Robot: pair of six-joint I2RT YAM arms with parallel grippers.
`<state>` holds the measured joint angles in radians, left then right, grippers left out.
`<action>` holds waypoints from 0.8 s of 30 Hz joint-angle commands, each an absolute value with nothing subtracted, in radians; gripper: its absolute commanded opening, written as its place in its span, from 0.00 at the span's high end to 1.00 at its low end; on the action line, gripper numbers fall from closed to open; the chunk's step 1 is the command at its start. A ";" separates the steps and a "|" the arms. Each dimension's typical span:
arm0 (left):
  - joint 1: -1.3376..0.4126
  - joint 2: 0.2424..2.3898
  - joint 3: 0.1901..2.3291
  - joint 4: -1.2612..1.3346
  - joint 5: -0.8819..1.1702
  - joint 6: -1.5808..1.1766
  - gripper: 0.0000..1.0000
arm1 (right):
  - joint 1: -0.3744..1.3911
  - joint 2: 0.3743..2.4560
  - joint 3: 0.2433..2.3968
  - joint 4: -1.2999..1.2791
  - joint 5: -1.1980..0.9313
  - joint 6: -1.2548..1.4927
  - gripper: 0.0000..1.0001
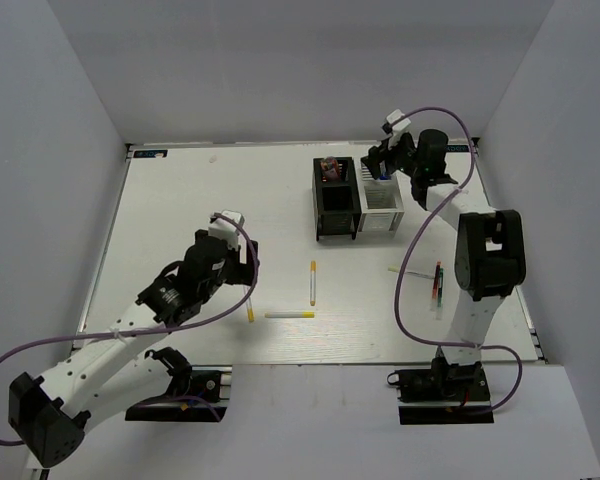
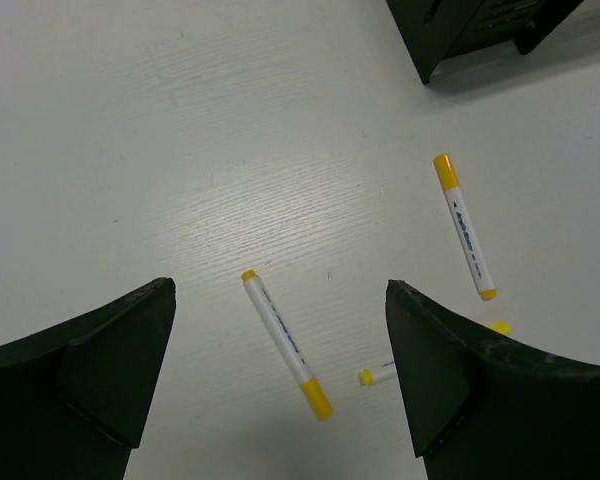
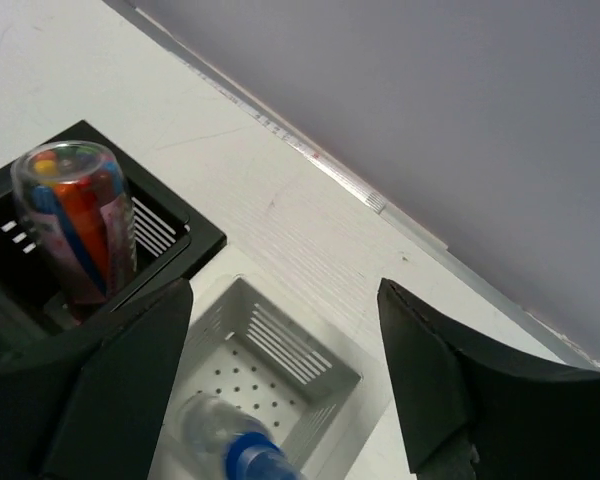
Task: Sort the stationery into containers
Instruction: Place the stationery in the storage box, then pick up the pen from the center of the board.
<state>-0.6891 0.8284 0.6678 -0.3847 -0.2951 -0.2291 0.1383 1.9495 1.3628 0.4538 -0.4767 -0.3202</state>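
So from above, three pens (image 1: 313, 283) lay loose by the left gripper (image 1: 245, 270); the right gripper (image 1: 378, 162) hung over the white organizer (image 1: 381, 215). Left wrist: jaws spread, one pen (image 2: 286, 343) under them. Right wrist: jaws apart, empty, bottle (image 3: 225, 445) in the white organizer, tube (image 3: 75, 215) in the black organizer (image 3: 185, 235).

This was a robotics lab, set up as a closed test cell. A plain white bench (image 1: 200, 200) stood boxed in on three sides by bare, pale grey panels (image 1: 40, 150), like a purpose-built enclosure. Two white-and-black robot arms, the left arm (image 1: 130, 330) and the right arm (image 1: 485, 260), were fixed at the bench's near edge on black base mounts (image 1: 445, 385). Purple cables (image 1: 399, 300) looped loose along both arms, from base to wrist.
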 commanded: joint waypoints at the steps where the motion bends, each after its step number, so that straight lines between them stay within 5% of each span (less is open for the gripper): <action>1: -0.686 0.873 0.730 -0.471 -0.366 -0.319 0.05 | 0.126 1.830 1.322 0.539 -0.508 -0.296 0.19; 3: -0.686 0.937 0.750 -0.555 -0.383 -0.406 0.08 | 0.127 1.769 1.310 0.520 -0.503 -0.290 0.25; 5: -0.703 0.982 0.761 -0.603 -0.419 -0.466 0.14 | 0.126 1.691 1.290 0.479 -0.491 -0.249 0.44; 6: -0.703 1.017 0.761 -0.641 -0.410 -0.494 0.20 | 0.124 1.668 1.282 0.468 -0.494 -0.238 0.78; 8: -0.703 1.038 0.770 -0.682 -0.388 -0.526 0.25 | 0.124 1.567 1.233 0.391 -0.517 -0.180 1.00; 15: -0.703 1.078 0.759 -0.721 -0.350 -0.620 0.31 | 0.129 1.373 1.164 -0.053 -0.924 -0.041 1.00; 19: -0.703 1.204 0.747 -0.628 -0.272 -0.640 0.38 | 0.147 1.238 1.057 -0.095 -0.945 -0.066 1.00; 20: -0.703 1.232 0.756 -0.617 -0.272 -0.649 0.38 | 0.152 1.147 1.013 -0.092 -0.910 -0.098 0.82; 22: -0.703 1.297 0.775 -0.605 -0.272 -0.649 0.38 | 0.159 1.070 0.936 -0.100 -0.893 -0.142 0.73; 23: -0.703 1.313 0.784 -0.604 -0.285 -0.658 0.38 | 0.160 1.033 0.922 -0.107 -0.884 -0.153 0.57; 24: -0.693 1.324 0.784 -0.592 -0.285 -0.658 0.37 | 0.160 1.014 0.898 -0.150 -0.874 -0.182 0.52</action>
